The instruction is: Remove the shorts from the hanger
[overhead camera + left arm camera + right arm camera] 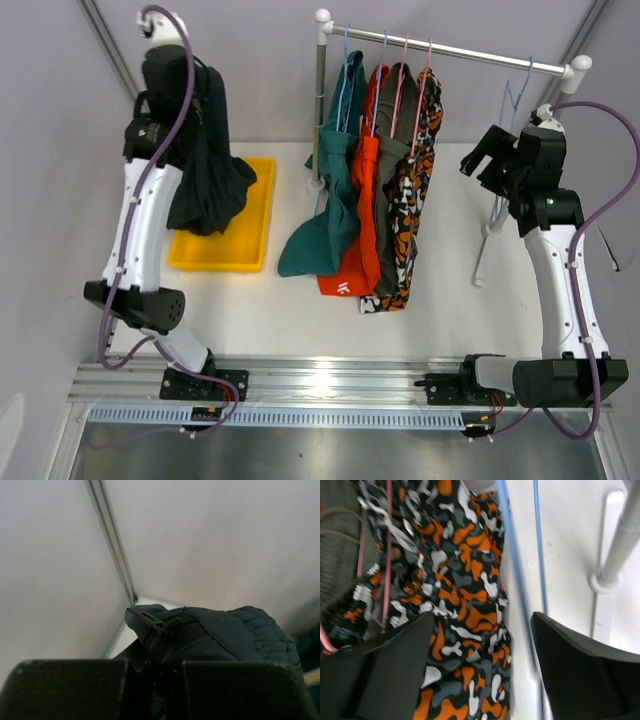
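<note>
The clothes rack (450, 48) stands on the right half of the table (290, 300). Four pairs hang from its rail, bunched toward its left post. From that post outward they are the teal shorts (335, 190), the bright orange shorts (362, 220), the olive-grey shorts (392, 150) and the camouflage shorts (412, 200). A bare blue hanger (517, 92) hangs apart from them, near the rail's right end.

Well to the left of the rack, the left arm is raised. The left gripper (165, 666) is clamped on the navy shorts (212, 170), with dark fabric bunched between its two fingers. This pair is off the rack and droops down over the yellow tray (262, 215), which lies on the table left of the rack's left post.

The right gripper (481, 625) is at the rack's right end, just beside the blue hanger, with its fingers spread wide and nothing held. In its wrist view the camouflage print fills the gap between the fingers, and the hanger's blue wire runs close to the right-hand finger. I cannot tell whether the wire touches it.
</note>
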You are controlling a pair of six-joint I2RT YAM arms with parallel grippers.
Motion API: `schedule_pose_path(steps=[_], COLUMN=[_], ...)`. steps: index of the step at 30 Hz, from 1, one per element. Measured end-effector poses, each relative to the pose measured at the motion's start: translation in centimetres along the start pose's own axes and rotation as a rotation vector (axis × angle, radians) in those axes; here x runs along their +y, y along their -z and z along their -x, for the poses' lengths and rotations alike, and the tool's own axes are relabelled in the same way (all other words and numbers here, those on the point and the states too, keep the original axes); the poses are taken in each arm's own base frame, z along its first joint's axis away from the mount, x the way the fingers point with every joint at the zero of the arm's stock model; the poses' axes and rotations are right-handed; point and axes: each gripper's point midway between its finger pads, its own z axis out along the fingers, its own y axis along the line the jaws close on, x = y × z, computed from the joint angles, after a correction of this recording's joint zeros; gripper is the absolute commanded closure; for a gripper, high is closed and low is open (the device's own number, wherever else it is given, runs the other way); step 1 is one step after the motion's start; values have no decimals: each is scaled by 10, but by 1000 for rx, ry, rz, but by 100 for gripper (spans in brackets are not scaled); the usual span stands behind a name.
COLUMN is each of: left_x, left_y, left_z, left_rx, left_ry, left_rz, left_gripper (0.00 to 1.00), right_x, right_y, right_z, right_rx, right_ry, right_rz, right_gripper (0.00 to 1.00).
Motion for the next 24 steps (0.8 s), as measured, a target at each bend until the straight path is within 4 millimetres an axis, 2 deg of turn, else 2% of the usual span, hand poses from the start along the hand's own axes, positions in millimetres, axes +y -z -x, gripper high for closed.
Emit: schedule_pose_path(steps=[2, 4, 5, 6, 8, 9, 10, 11, 14, 18, 21, 24], left_x=[-17, -32, -37, -44, -53, -57, -59, -61, -61, -51, -37, -23], left_y=[-13, -19, -19, -19, -17, -15, -13, -12, -5, 19, 49, 85], left_z=[-46, -89, -105, -125, -151, -161, -169, -172, -172, -157, -138, -127], left_rx=[109, 212, 252, 298, 361, 388, 411, 424, 438, 415, 370, 322], left_ry=[-28, -46, -52, -55, -53, -53, -53, -45, -24, 16, 74, 141], left_rz=[-38, -86, -105, -133, -171, -188, -200, -208, -220, -242, -259, -294], left_gripper=[99, 96, 91, 63, 35, 9, 5, 1, 1, 1, 1, 1], right_x=[-6, -9, -11, -12, -14, -15, -17, -19, -29, -34, -15, 21], right_y=[5, 12, 17, 24, 38, 45, 52, 58, 80, 109, 127, 137], right_z=[-6, -7, -7, -5, -2, 0, 1, 1, 2, 9, 25, 38], right_rx=[17, 17, 12, 4, -19, -31, -40, -45, -68, -108, -151, -180], right_ry=[1, 2, 1, 1, 1, 1, 1, 1, 4, 1, -6, -10], right_rz=[-22, -36, -41, -46, -53, -56, -64, -70, -107, -132, -38, 137], right_gripper=[1, 1, 1, 1, 1, 1, 1, 1, 1, 1, 1, 9])
